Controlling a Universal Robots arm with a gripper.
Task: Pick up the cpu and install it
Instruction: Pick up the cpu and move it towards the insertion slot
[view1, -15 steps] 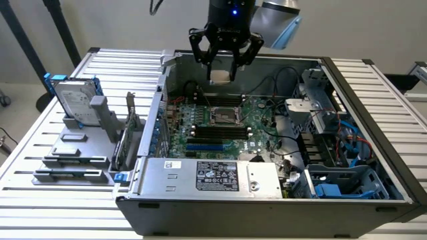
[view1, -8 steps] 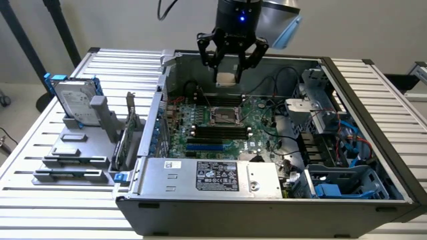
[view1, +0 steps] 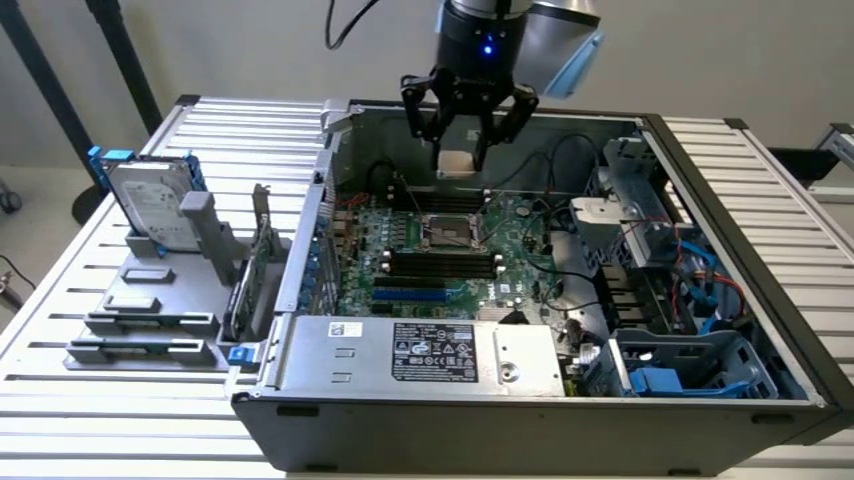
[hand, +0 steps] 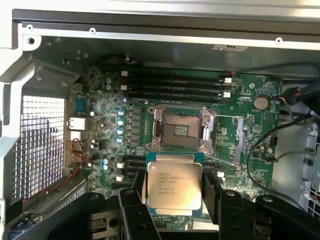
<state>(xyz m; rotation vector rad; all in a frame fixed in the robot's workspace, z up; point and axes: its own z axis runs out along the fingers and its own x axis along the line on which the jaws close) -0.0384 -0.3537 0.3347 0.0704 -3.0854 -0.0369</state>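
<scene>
My gripper (view1: 458, 135) hangs over the open computer case, above the far side of the green motherboard (view1: 441, 275). Its black fingers (hand: 131, 205) are shut on the cpu (hand: 174, 186), a small square chip with a dull silver top and printed text. In the exterior view the cpu (view1: 457, 161) shows as a pale square between the fingers, held in the air. The socket (view1: 451, 232) lies below and in front of it with its metal frame open and its contact field (hand: 182, 131) bare. The cpu is apart from the socket.
Black memory slots (view1: 441, 265) run beside the socket. A power supply box (view1: 414, 350) sits at the case's near edge. Cables and blue drive bays (view1: 667, 290) crowd the exterior view's right. A hard drive with blue rails (view1: 151, 200) stands on a grey rack (view1: 147, 320) outside the case.
</scene>
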